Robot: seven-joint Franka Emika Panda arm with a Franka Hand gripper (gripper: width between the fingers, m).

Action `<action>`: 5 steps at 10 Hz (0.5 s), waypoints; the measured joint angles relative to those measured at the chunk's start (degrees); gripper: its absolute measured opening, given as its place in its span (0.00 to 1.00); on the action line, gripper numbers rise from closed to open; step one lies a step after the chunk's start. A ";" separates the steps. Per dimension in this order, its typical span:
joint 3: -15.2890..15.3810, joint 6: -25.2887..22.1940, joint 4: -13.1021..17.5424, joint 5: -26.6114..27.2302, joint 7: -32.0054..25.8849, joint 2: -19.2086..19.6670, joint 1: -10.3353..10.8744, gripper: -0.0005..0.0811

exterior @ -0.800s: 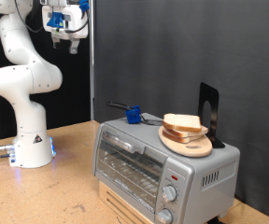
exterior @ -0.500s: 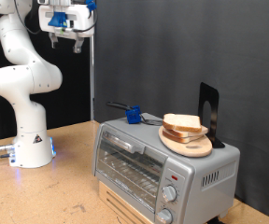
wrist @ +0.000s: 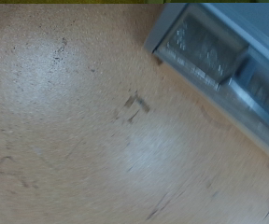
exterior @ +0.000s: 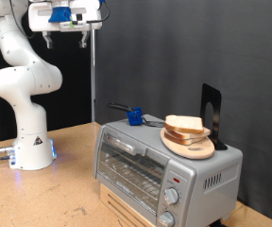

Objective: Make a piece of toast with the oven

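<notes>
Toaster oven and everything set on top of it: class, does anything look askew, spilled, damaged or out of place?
Nothing stands out. The toaster oven sits square with its door shut; the bread slices lie stacked on the wooden plate on its top, beside a small blue object. The gripper hangs high above, holding nothing.

A black curtain hangs behind the wooden table. A thin vertical pole stands in front of the curtain, above the table.
</notes>
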 joint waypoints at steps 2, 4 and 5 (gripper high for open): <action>-3.35 2.53 -0.64 1.96 -13.06 -0.17 3.42 0.84; -5.64 7.45 -0.98 3.34 -25.70 2.11 7.61 0.84; -6.75 8.70 -0.08 3.55 -30.67 4.34 9.57 0.84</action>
